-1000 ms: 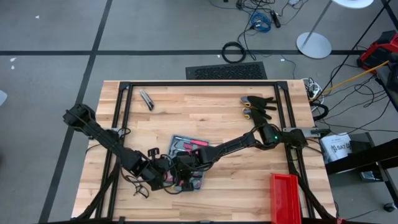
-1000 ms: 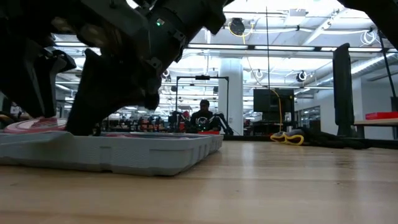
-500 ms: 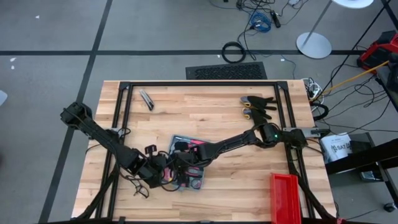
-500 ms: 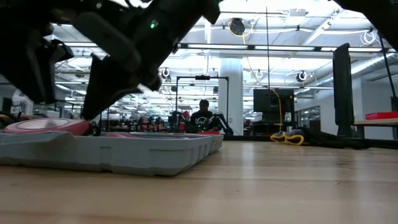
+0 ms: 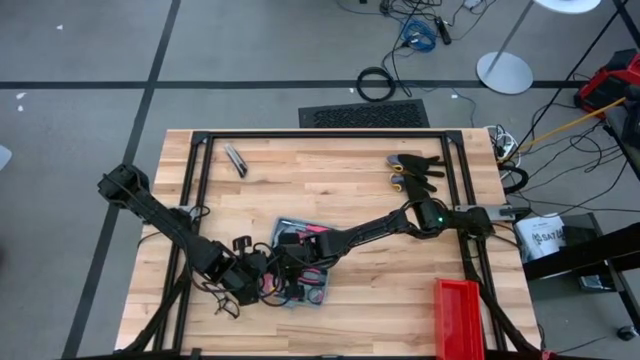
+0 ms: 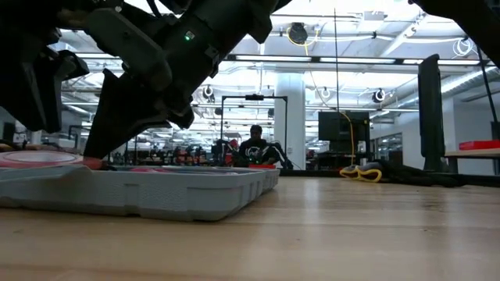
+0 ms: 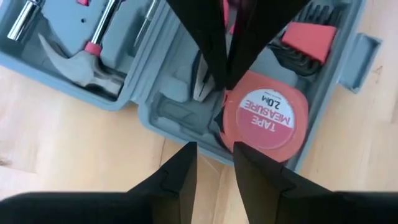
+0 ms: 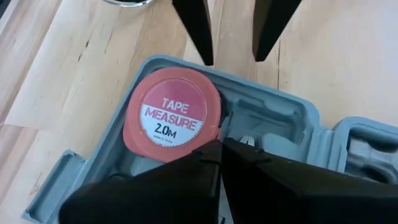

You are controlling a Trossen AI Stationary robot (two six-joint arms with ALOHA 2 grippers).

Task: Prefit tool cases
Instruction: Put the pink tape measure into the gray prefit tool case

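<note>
While the tool case (image 5: 300,262) lies open near the tabletop's (image 5: 380,200) front edge, I see my right end effector (image 8: 219,148), fingers together, just beside the tape measure (image 8: 171,116); the left end effector (image 7: 213,154), fingers apart, faces it, equally near.

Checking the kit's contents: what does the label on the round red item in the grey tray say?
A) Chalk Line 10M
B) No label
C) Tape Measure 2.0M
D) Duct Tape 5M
C: the round red tape measure sitting in the tool case reads "TAPE MEASURE 2.0M" in both wrist views.
</note>
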